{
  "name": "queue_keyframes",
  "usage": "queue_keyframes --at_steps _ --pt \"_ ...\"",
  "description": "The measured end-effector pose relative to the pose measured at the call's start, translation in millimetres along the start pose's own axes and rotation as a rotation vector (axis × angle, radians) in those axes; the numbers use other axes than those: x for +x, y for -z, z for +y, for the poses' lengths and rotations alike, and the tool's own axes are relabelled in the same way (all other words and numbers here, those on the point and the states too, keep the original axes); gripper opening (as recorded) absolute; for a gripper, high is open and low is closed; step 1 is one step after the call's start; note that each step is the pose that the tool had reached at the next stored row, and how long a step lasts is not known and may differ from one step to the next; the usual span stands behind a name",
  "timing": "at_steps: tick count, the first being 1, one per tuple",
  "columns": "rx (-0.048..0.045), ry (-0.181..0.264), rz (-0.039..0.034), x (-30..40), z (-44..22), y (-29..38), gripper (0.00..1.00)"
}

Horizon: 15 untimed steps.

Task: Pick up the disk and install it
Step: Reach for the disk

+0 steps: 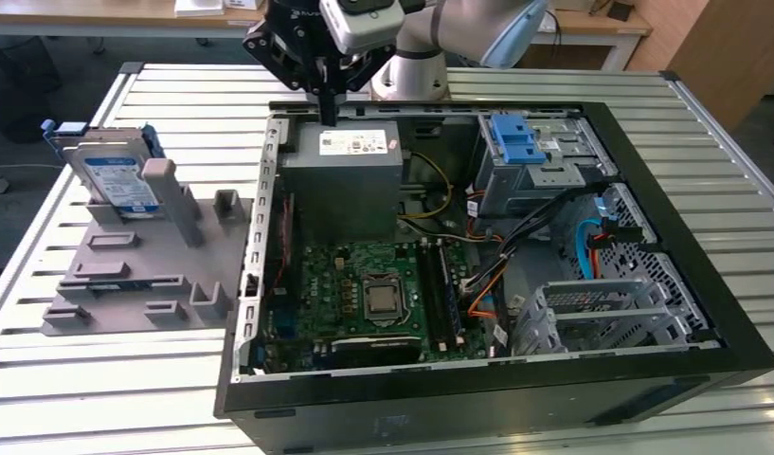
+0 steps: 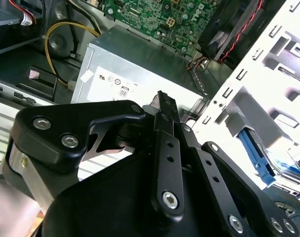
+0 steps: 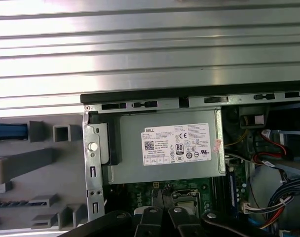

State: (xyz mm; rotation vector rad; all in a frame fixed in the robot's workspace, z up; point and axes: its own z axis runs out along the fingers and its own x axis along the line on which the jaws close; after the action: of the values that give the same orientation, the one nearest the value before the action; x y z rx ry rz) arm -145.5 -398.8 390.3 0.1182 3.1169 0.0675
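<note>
The disk, silver with a white-and-blue label and blue side rails, stands upright in a grey fixture on the table at the exterior view's left. Its blue rail also shows in the first wrist view and the second wrist view. My gripper hangs over the back edge of the open computer case, just above the grey power supply. It is well to the right of the disk in the exterior view. The fingers are shut together with nothing between them.
Inside the case lie a green motherboard, cables, a drive bay with a bright blue clip and a metal cage near the front. The case sits on a slatted metal table.
</note>
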Motion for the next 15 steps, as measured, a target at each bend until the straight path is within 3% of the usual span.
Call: queue_keyframes --at_steps 15 --pt "0.0001 0.000 0.0003 6.3 0.1 -0.7 0.11"
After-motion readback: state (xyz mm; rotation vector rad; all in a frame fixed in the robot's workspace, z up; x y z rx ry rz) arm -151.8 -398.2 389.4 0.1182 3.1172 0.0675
